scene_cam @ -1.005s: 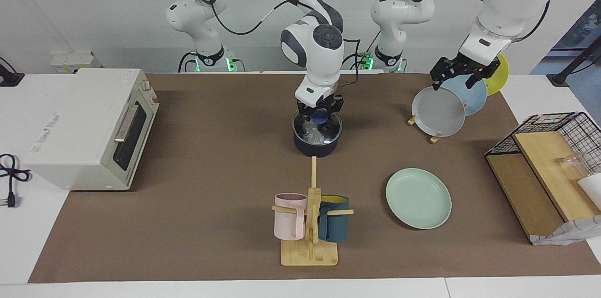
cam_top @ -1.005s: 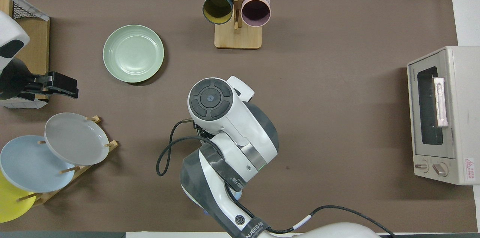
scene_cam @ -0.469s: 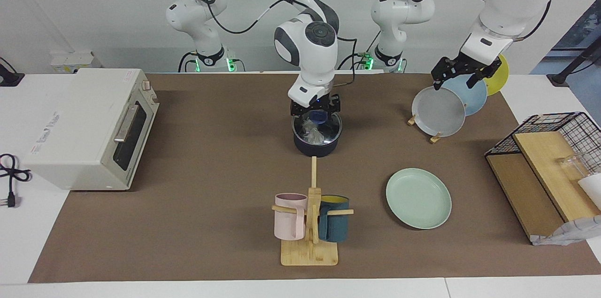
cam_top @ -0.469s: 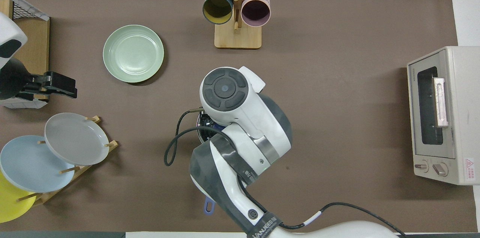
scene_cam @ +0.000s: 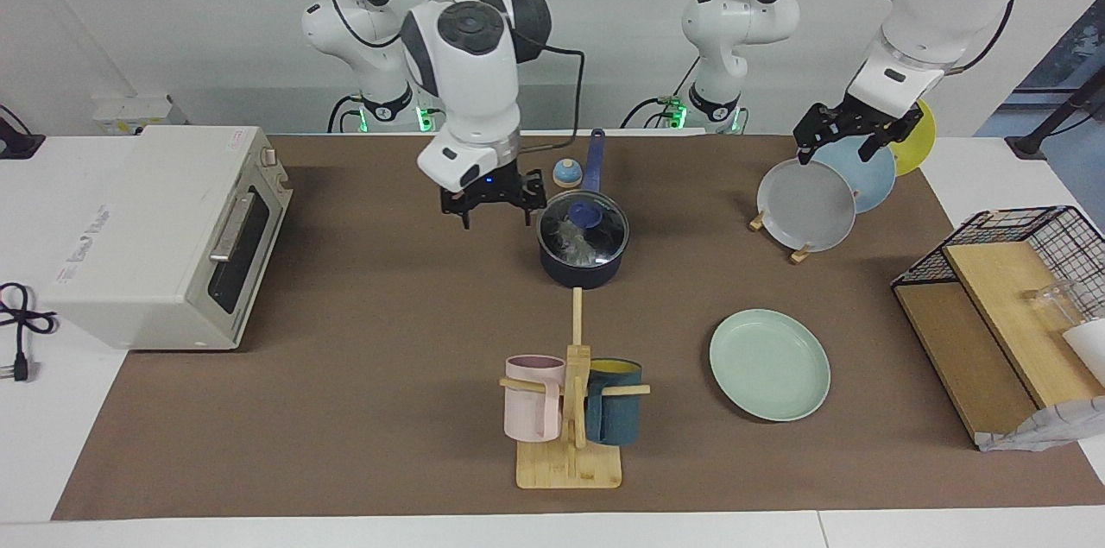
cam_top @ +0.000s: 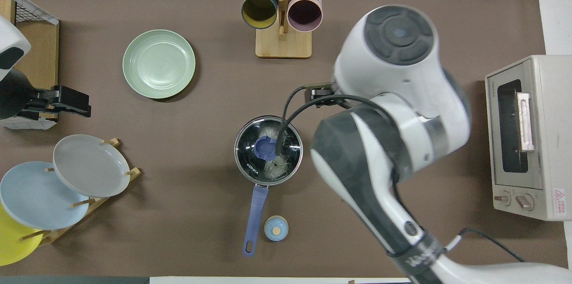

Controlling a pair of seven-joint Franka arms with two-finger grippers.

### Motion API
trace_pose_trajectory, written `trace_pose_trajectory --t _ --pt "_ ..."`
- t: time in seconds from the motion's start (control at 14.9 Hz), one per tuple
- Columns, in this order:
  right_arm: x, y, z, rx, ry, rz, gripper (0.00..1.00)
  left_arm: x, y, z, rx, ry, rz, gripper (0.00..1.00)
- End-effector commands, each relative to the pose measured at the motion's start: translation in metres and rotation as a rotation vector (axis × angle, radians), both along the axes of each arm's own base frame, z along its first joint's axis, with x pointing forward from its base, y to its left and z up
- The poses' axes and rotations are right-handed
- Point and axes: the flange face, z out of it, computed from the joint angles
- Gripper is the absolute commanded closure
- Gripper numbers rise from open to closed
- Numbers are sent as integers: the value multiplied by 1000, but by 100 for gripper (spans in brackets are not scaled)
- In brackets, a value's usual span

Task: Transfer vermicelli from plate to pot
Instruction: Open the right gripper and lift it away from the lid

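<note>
The vermicelli (cam_top: pixel 273 164) sits inside the pot (scene_cam: pixel 581 267), under a glass lid (cam_top: pixel 268 150) whose blue knob (scene_cam: pixel 588 214) is clear of any grip, so the transfer looks done and the pot covered. The right pincer (scene_cam: pixel 493 204) hangs with its fingers spread and nothing between them, just beside the pot toward the oven (scene_cam: pixel 164 233), over bare worktop (scene_cam: pixel 363 375); that reads as a pincer let go of the lid and drawn aside. The plate (scene_cam: pixel 769 364) lies empty and flat, well apart from that pincer, nearer the left arm's end. The left pincer (scene_cam: pixel 850 134) waits, fingers spread and empty, over the rack (cam_top: pixel 96 201) of standing plates. The pot's handle (cam_top: pixel 253 219) points toward the robots, with a small blue cap (cam_top: pixel 276 228) just beside it. Counted: one pot, one lid, one mint plate, three racked plates (grey (scene_cam: pixel 805 204), light-blue (scene_cam: pixel 868 173), yellow (scene_cam: pixel 919 138)), two mugs (scene_cam: pixel 533 397) on one wooden stand (scene_cam: pixel 568 466), one oven, one wire basket (scene_cam: pixel 1032 242).
</note>
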Motion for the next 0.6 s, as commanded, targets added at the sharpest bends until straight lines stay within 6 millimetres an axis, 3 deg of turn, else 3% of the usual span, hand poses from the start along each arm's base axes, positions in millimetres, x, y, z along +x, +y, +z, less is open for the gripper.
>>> trace_pose_trajectory --t 0.0,0.07,0.27,0.54 --pt "1 -62 47 -25 32 20 0 -7 3 4 -9 -11 3 0" --pt "-1 -85 67 -40 27 13 0 -7 3 4 -9 -12 3 0" --pt "-15 -140 101 -35 32 20 0 -7 4 4 -9 -11 4 0" --pt "-30 -161 102 -38 89 6 0 -7 4 5 -9 -12 7 0"
